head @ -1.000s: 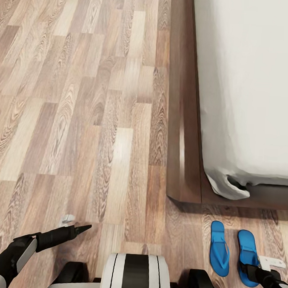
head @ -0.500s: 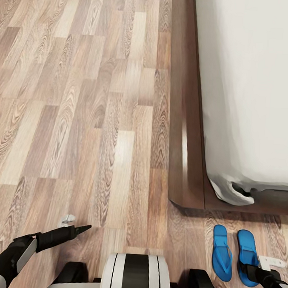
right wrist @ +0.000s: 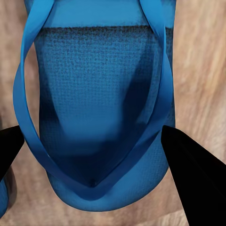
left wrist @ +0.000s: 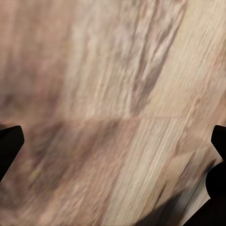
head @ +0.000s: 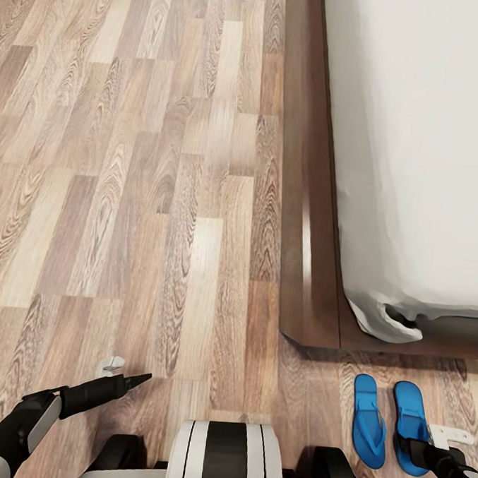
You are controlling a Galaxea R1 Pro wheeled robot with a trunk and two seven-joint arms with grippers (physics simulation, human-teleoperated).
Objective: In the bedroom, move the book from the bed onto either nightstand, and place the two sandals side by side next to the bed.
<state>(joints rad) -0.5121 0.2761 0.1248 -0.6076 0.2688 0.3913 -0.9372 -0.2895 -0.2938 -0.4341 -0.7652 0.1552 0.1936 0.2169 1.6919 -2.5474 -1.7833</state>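
Two bright blue sandals lie on the wood floor just off the bed's (head: 315,272) foot corner. The left sandal (head: 369,420) lies free. The right sandal (head: 409,412) lies parallel beside it, a small gap between them. My right gripper (head: 424,448) is over its near end. In the right wrist view this sandal (right wrist: 101,94) sits between the two black fingers (right wrist: 193,174), which press its two side edges. My left gripper (head: 138,380) hangs low over bare floor, open (left wrist: 115,141). The book and the nightstand are out of view.
The pale mattress (head: 422,137) sits on a dark brown frame whose wide ledge runs along the plank floor (head: 129,190). My base (head: 222,454) stands at the near edge, between the two arms.
A second ago the view shifted slightly: the bed corner and the left sandal slid a little in the picture, while the right sandal stayed under my right gripper. Nothing has moved since.
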